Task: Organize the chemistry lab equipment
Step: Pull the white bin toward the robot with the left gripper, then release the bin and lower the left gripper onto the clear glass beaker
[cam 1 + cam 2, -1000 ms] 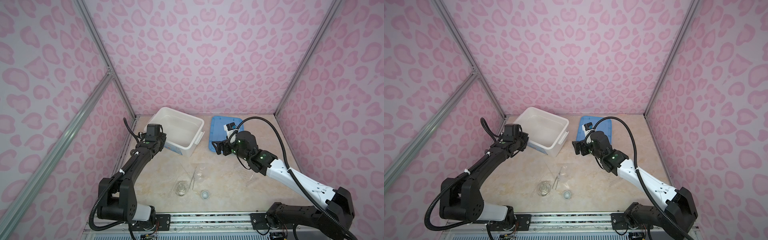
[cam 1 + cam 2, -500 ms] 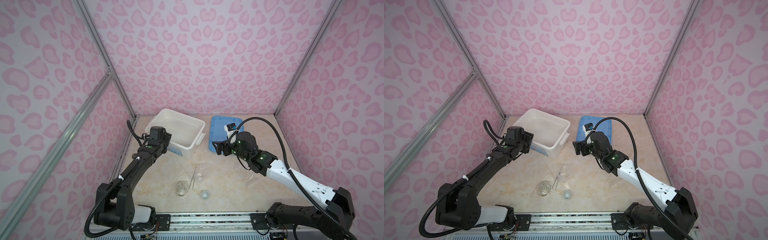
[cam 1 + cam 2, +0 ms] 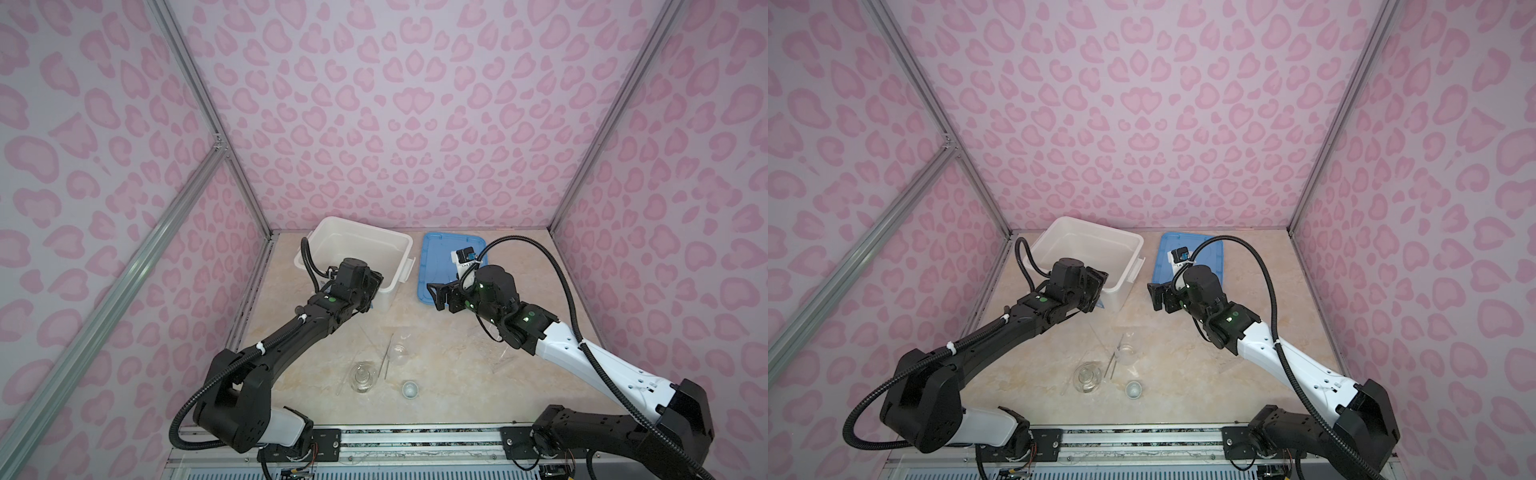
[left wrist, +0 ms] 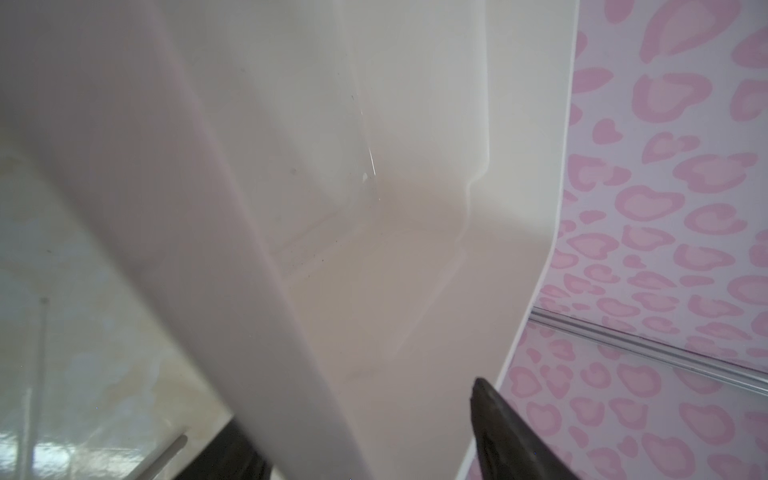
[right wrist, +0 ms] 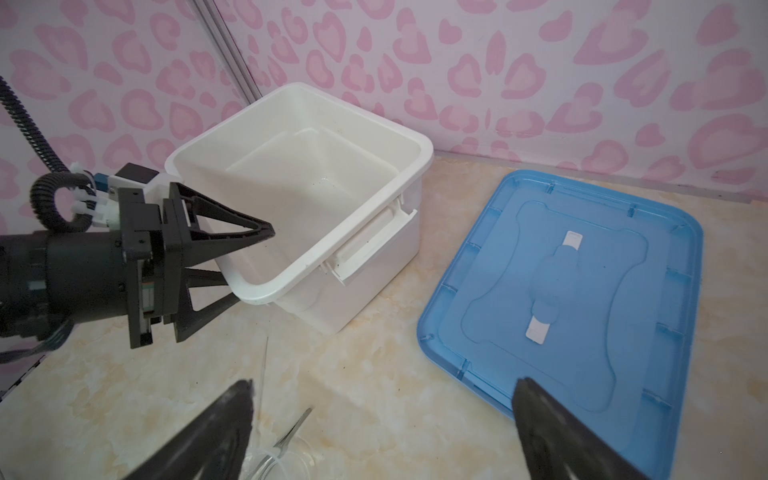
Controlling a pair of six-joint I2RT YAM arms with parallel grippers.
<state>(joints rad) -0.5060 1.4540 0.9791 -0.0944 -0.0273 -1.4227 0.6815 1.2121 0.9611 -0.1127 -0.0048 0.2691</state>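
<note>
The left end effector [image 5: 253, 262] has slid to the right along the near side of the white bin [image 3: 357, 249]. A second ago it was at the bin's near left corner, and now it is by the near right corner. Its fingers [image 5: 259, 231] were close together then. Now they stand wide apart, one inside the bin and one outside, with the rim between them.

A clear glass flask [image 3: 364, 376] stands upright near the tabletop's [image 3: 457, 374] front edge. A clear beaker [image 3: 399, 353] stands just behind it, metal tweezers [image 3: 388, 356] lie flat between them, and a small white cup [image 3: 409, 389] sits upright beside the flask.
</note>
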